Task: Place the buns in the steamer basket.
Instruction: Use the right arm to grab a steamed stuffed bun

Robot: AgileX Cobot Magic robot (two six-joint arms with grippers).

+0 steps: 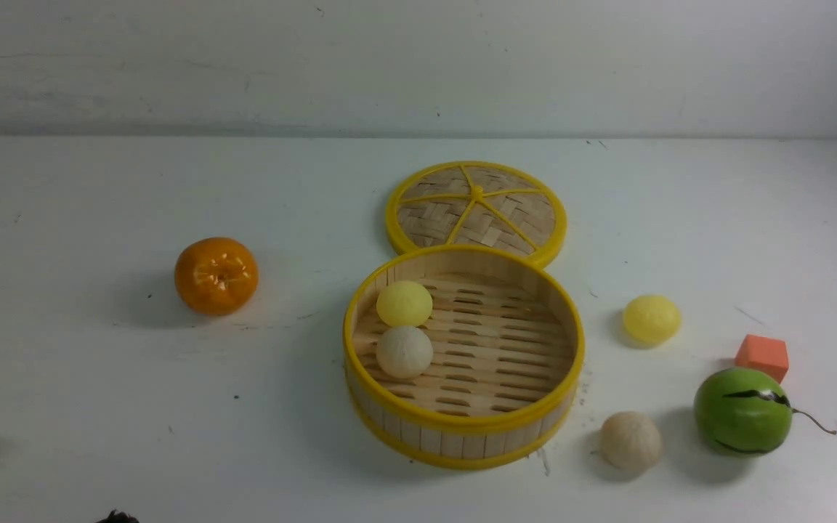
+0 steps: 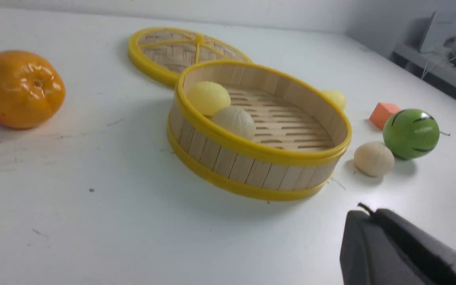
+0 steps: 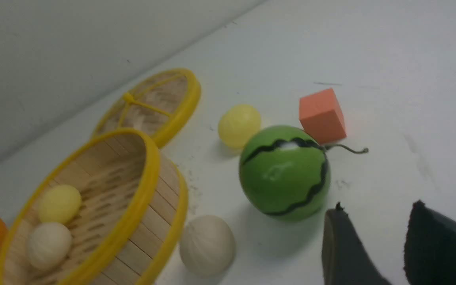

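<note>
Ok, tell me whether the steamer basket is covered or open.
Open: the lid lies flat behind the steamer basket.

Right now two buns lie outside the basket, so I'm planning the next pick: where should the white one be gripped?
Take the white bun across its middle, straight down, likely with the open right gripper. It is round; basket and melon flank it, so close front-to-back.

The steamer basket (image 1: 462, 442) has pale wooden slats and smooth yellow plastic rims. The lid (image 1: 476, 211) is woven bamboo. The orange (image 1: 216, 276) looks glossy, the buns (image 1: 405, 351) matt, the white table (image 1: 99, 399) scuffed.
</note>
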